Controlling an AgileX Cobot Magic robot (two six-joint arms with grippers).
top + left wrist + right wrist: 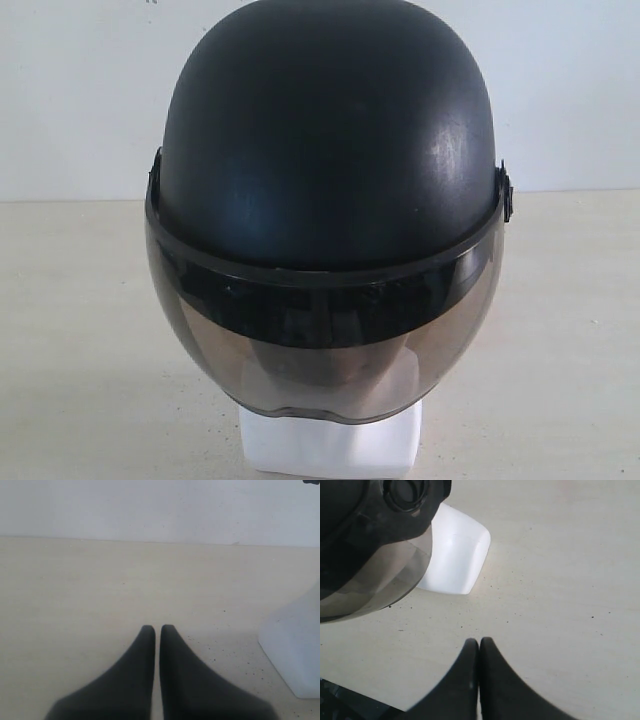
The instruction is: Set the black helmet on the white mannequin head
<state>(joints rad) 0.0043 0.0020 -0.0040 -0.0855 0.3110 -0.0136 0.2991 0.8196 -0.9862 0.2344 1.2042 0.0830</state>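
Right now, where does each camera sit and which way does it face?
Exterior: close, level, front-on to the black helmet on the mannequin head; no robot parts show.
Left wrist: low, looking across the table to the wall; shut left hand shows.
Right wrist: looking down on the table; shut right hand shows.
Shared: all three show the head's white base; exterior and right wrist share the helmet.

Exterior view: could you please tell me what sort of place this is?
Probably a test bench: plain beige tabletop, blank white wall, and the black helmet sitting on the white mannequin head.
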